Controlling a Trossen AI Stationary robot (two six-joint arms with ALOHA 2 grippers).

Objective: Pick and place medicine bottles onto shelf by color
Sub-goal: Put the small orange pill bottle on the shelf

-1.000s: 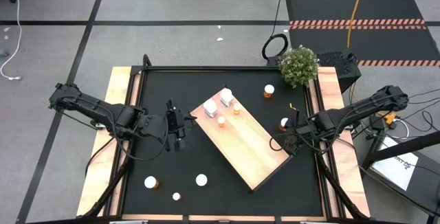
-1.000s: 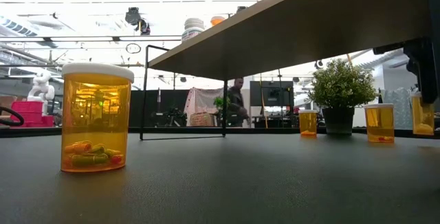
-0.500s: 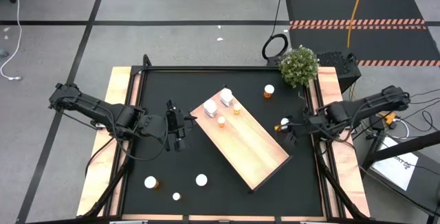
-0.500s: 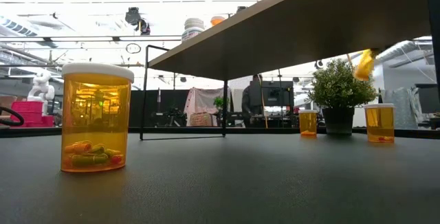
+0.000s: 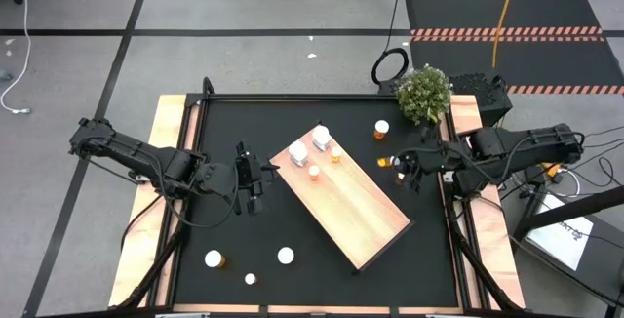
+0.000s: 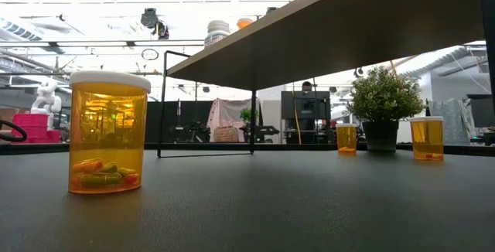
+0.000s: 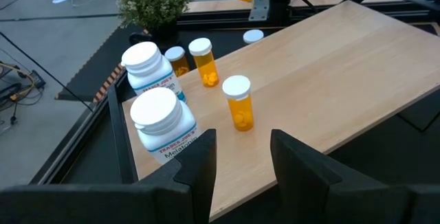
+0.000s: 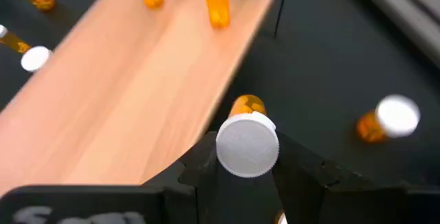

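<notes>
The pale wooden shelf [image 5: 341, 196] lies slantwise mid-table, raised on a thin black frame [image 6: 205, 101]. At its far end stand two white bottles [image 7: 165, 121] [image 7: 148, 66] and two orange bottles [image 7: 238, 104] [image 7: 201, 59]. My right gripper [image 5: 398, 165] hovers past the shelf's right side, shut on an orange bottle [image 8: 247, 141]. My left gripper [image 7: 240, 159] stands open at the shelf's left side, nothing between its fingers. Orange bottles stand upright on the mat at the far right [image 5: 380, 129] and near left [image 5: 213, 258]. My right gripper pinches the orange bottle by its white cap [image 8: 247, 147] between its two fingers, one on each side. The fingers slant down from the table's right. The bottle is lifted clear and tilted, its orange body [image 8: 247, 105] pointing away from the wrist toward the shelf.
A potted plant [image 5: 424, 94] stands at the far right corner. Three white-capped bottles [image 5: 285, 256] [image 5: 250, 279] stand on the mat near the front left. Wooden rails [image 5: 161, 191] border the black mat on both sides.
My right gripper has risen from the mat near the right edge and gone toward the far edge and the shelf, rolling and tipping as it went. The orange bottle in it has left the mat, lifted clear, and gone from upright to tilted.
</notes>
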